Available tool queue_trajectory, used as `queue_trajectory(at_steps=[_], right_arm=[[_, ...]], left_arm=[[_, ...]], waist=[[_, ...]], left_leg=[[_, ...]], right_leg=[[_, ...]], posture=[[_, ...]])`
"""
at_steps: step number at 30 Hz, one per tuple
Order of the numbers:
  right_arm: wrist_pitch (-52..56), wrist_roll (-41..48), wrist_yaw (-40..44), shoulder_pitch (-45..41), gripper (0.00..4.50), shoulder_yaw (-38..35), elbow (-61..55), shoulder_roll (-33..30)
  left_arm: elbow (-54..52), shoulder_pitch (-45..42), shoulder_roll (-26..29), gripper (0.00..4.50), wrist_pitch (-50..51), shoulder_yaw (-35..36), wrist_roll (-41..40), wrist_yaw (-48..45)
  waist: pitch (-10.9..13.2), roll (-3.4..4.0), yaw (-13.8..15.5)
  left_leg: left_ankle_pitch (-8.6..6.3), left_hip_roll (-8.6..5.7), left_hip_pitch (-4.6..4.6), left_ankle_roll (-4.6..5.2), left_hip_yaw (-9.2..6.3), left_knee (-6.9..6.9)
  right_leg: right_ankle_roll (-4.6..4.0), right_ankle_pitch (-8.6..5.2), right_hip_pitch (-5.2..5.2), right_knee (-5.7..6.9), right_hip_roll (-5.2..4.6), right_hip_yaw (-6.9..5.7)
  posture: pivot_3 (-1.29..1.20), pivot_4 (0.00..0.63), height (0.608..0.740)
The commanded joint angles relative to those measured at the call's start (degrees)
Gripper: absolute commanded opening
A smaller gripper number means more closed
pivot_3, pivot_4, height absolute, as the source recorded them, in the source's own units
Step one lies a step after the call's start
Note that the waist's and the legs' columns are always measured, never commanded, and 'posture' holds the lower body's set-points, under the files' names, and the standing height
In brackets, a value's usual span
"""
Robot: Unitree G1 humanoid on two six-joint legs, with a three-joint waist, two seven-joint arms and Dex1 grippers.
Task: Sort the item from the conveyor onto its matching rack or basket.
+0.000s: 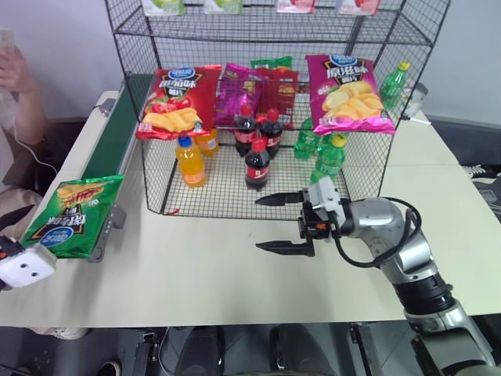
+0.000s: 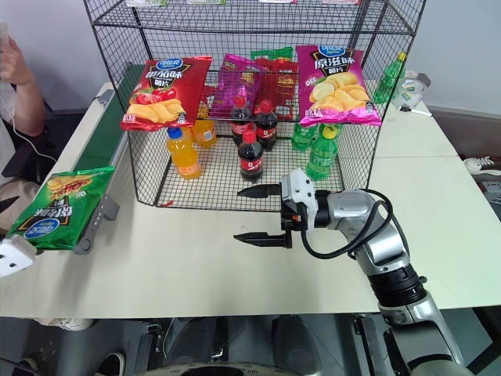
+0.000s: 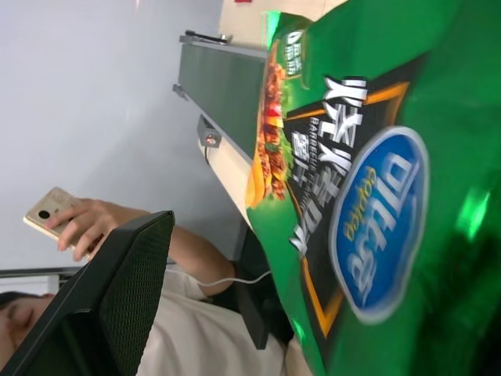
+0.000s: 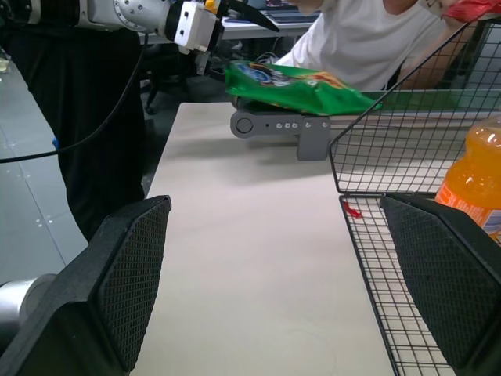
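Right pincer [image 1: 280, 223] stands wide apart over the table [image 1: 196, 274], holding nothing. Left pincer [image 4: 249, 12] is spread too, empty, just beside the one green crisp bag [image 1: 72, 214] lying on the conveyor [image 1: 113, 133] end. In the rack [image 1: 258, 102] beyond the right pincer: three cola bottles [image 1: 257, 164].

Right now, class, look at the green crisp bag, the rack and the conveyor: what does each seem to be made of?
Green crisp bag: apparently thin plastic film, glossy, with bright glare patches and creases.
Rack: seemingly black-coated metal wire, a thin see-through grid.
Conveyor: dull dark green belt, perhaps rubber or PVC; its grey rails look like painted metal.
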Motion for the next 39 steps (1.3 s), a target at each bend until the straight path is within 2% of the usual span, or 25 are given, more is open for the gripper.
queue_trajectory(at_steps=[1, 4, 7, 14, 15, 18, 22, 24, 25, 27, 31, 34, 36, 39], right_arm=[[0.2, 0.7, -0.5, -1.4, 4.46, -1.9, -2.2, -0.6], [0.1, 0.6, -0.6, -1.9, 4.46, -2.3, -1.7, -0.8], [0.1, 0.5, -0.7, -2.4, 4.5, -2.5, -1.4, -0.8], [-0.3, 0.0, -0.9, -2.6, 4.5, -2.7, -0.9, -0.8], [-0.4, 0.0, -0.8, -2.3, 4.5, -2.7, -1.0, -0.8], [-1.1, -0.3, -0.5, -1.4, 4.5, -2.6, -0.8, -0.8], [-2.5, -0.8, 0.1, -1.0, 4.5, -2.7, 0.4, -0.8], [-3.3, -1.0, 0.6, -1.3, 4.5, -2.8, 1.4, -0.8], [-3.7, -1.0, 0.8, -1.4, 4.5, -2.9, 1.9, -0.8], [-4.3, -1.0, 1.1, -1.6, 4.5, -3.1, 2.7, -0.7], [-4.4, -0.4, 2.7, -2.0, 4.5, -3.4, 4.4, -0.7], [-4.0, 0.2, 3.7, -2.0, 4.5, -3.6, 5.4, -0.6], [-3.6, 0.6, 4.0, -2.0, 4.5, -3.8, 5.9, -0.3], [0.6, 3.3, 4.7, -1.4, 4.5, -4.4, 5.9, -1.0]], left_arm=[[0.4, -0.4, 0.5, 4.5, 0.4, -1.1, -1.2, 0.2], [1.1, -0.7, 0.6, 4.5, 0.7, -2.7, -1.5, -0.4], [1.3, -1.4, 0.9, 3.69, 1.0, -3.5, -2.3, -0.7], [-0.5, -2.2, 0.7, 0.23, 2.1, -3.6, -3.6, -1.4], [-0.9, -2.1, 0.6, 0.11, 2.2, -3.4, -4.0, -1.4], [-2.1, -0.8, -0.4, 0.11, 2.2, -2.8, -9.0, -4.1], [-5.0, 1.5, -1.9, 0.11, 2.6, 0.3, -20.1, -9.2], [-11.8, 4.0, -2.9, 0.11, 6.3, 2.0, -34.9, -17.5], [-15.8, 6.0, -3.3, 0.11, 10.6, 2.6, -42.2, -22.0], [-21.3, 9.0, -3.7, 0.11, 17.9, 3.7, -50.6, -27.3], [-41.0, 18.0, -3.8, 0.11, 35.4, 9.1, -70.3, -33.5], [-48.6, 22.3, -2.4, 0.11, 48.2, 14.4, -82.3, -36.2], [-52.1, 25.1, -1.7, 0.11, 55.5, 17.4, -87.9, -38.9], [-52.5, 22.8, -0.9, 0.11, 62.2, 18.5, -92.8, -38.6]], waist=[[0.0, 0.0, 0.0], [0.0, 0.0, 0.0], [0.0, -0.01, 0.0], [0.0, -0.01, 0.0], [0.0, -0.01, 0.0], [0.0, -0.01, 0.0], [0.0, -0.01, -0.1], [0.0, -0.02, 0.0], [0.0, -0.04, 0.0], [0.0, -0.04, -0.1], [0.0, -0.01, -0.1], [0.0, -0.01, 0.0], [0.1, 0.05, 0.0], [0.1, 0.12, 0.0]], left_leg=[[0.0, 0.0, 0.0, 0.0, 0.0, 0.0], [0.0, 0.0, 0.0, 0.0, 0.0, 0.01], [0.0, 0.0, 0.0, 0.0, 0.0, 0.01], [0.0, 0.0, -0.01, 0.0, 0.01, 0.05], [0.0, 0.0, -0.01, 0.0, 0.01, 0.05], [0.0, 0.0, -0.01, 0.0, 0.01, 0.05], [0.0, 0.02, -0.01, 0.0, 0.01, 0.05], [0.0, 0.03, -0.02, 0.0, 0.01, 0.06], [0.0, 0.03, -0.01, 0.0, 0.01, 0.07], [0.0, 0.03, -0.03, -0.01, 0.0, 0.11], [0.0, 0.02, 0.01, -0.01, -0.02, 0.1], [0.0, 0.02, 0.05, -0.01, -0.03, 0.1], [0.0, 0.03, 0.08, -0.01, -0.07, 0.11], [0.0, 0.0, 0.28, 0.0, -0.05, 0.1]], right_leg=[[0.0, 0.0, 0.0, 0.01, 0.0, 0.0], [0.0, 0.0, -0.02, 0.02, 0.02, 0.0], [0.0, 0.0, -0.03, 0.06, 0.03, 0.0], [0.01, 0.0, -0.02, 0.07, 0.04, 0.0], [0.01, 0.0, -0.03, 0.08, 0.04, 0.0], [0.01, 0.0, -0.03, 0.09, 0.04, 0.0], [0.01, 0.0, -0.06, 0.09, 0.04, 0.01], [0.01, 0.0, -0.06, 0.11, 0.04, 0.0], [0.01, 0.0, -0.04, 0.12, 0.04, 0.0], [0.0, 0.0, -0.02, 0.08, 0.01, 0.01], [-0.01, 0.0, 0.05, 0.02, -0.02, 0.01], [-0.01, -0.01, 0.1, 0.01, -0.01, 0.0], [-0.02, -0.01, 0.15, 0.02, 0.03, -0.02], [-0.03, -0.02, 0.36, -0.02, 0.07, -0.02]], posture=[[0.0, 0.15, 0.739], [0.0, 0.15, 0.739], [0.0, 0.15, 0.739], [0.0, 0.15, 0.739], [0.0, 0.15, 0.739], [0.0, 0.15, 0.739], [0.0, 0.15, 0.739], [0.0, 0.15, 0.739], [0.0, 0.15, 0.739], [0.0, 0.15, 0.739], [0.0, 0.15, 0.739], [0.0, 0.15, 0.739], [0.0, 0.15, 0.739], [0.0, 0.15, 0.739]])
